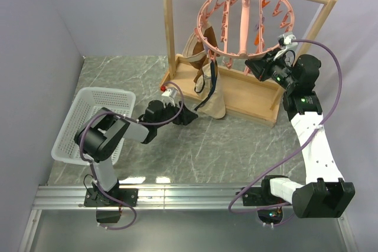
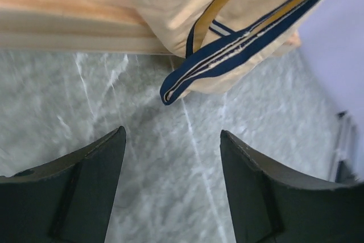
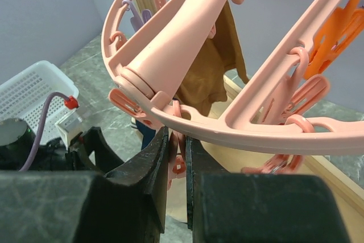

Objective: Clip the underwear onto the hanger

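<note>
Just behind underwear [image 1: 217, 104], wooden rack [image 1: 248, 91]

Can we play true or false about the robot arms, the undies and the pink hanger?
1. The left gripper is open. True.
2. The left gripper is holding the underwear. False: the underwear hangs just beyond its spread fingers, and nothing is between them.
3. The right gripper pinches a peg under the ring of the hanger. True.
4. The hanger lies flat on the table. False: it hangs by its hook from the wooden rack.
5. The basket is black. False: it is white.
</note>
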